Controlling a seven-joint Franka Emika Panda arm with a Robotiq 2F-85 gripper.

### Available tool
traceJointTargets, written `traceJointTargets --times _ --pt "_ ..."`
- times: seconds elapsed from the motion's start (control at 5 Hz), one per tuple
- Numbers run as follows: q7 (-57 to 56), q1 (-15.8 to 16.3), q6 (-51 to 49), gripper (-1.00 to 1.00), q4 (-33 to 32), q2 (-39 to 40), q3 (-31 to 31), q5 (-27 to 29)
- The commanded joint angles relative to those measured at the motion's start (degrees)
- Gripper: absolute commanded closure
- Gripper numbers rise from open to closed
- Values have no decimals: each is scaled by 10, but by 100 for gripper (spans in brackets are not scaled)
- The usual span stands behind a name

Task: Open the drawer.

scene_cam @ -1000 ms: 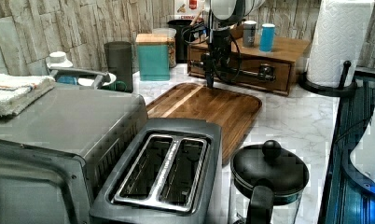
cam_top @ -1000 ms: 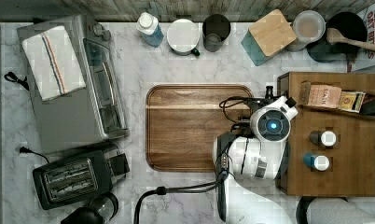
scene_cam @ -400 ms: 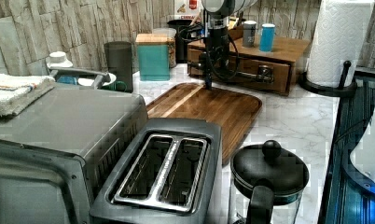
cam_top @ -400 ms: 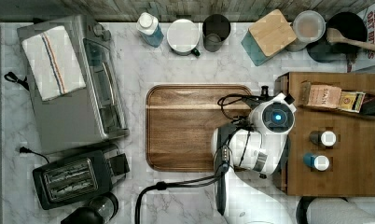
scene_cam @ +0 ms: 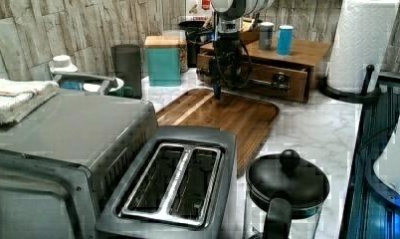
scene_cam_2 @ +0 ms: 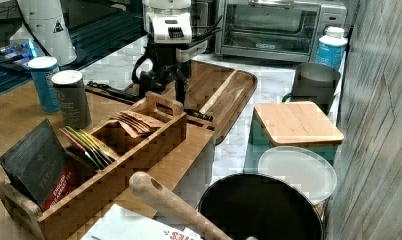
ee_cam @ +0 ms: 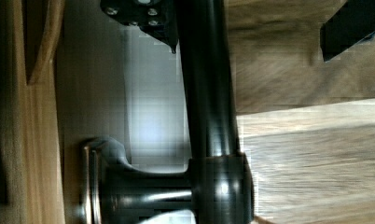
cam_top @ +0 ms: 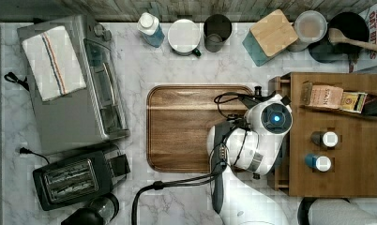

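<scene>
The drawer is the brown wooden front of the box cabinet. It stands slightly out from the cabinet, toward the wooden tray. Its long black bar handle runs across the front on its mounts. My gripper points down at the end of the handle that lies at the left view's left, just above the tray's edge. In the wrist view the handle passes between my fingers. One finger sits between the bar and the drawer front, the other stands well clear, so the gripper is open around the bar.
Two jars and a tea caddy stand on the cabinet. A toaster oven and a toaster fill the top view's left. A teal canister, cups and a pot line the back wall. A paper towel roll stands beside the cabinet.
My wrist has shifted slightly, and the gripper and drawer front seem to have slid a little toward the tray.
</scene>
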Motion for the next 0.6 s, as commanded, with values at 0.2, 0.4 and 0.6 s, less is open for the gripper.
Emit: traceJointTargets --times 0.2,0.4,0.6 --pt "66 109 24 -100 -77 -33 84 12" --pt "80 125 9 -100 -78 -40 97 25" --pt "86 139 7 -100 -83 -48 108 38"
